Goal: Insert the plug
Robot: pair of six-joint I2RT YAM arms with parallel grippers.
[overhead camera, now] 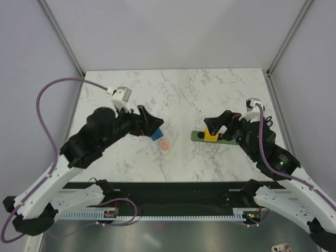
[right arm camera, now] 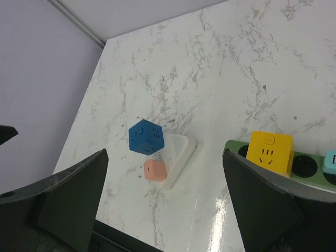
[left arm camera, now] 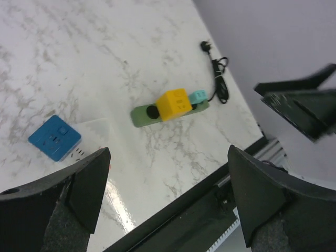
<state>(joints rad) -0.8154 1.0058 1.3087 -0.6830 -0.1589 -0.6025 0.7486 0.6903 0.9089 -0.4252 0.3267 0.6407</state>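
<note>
Blue cube sits well below the left gripper, fingers wide, empty. Further right, the yellow plug stands on the green socket strip, whose long axis runs left-right. The right gripper hovers well above it, spread wide, holding nothing. The right arm is clearly nearer, with the plug ahead and below.

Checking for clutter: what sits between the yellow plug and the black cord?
A teal block on the green strip, past the yellow plug toward the black cord; left wrist view.

Blue cube, pink block, black cord
</note>
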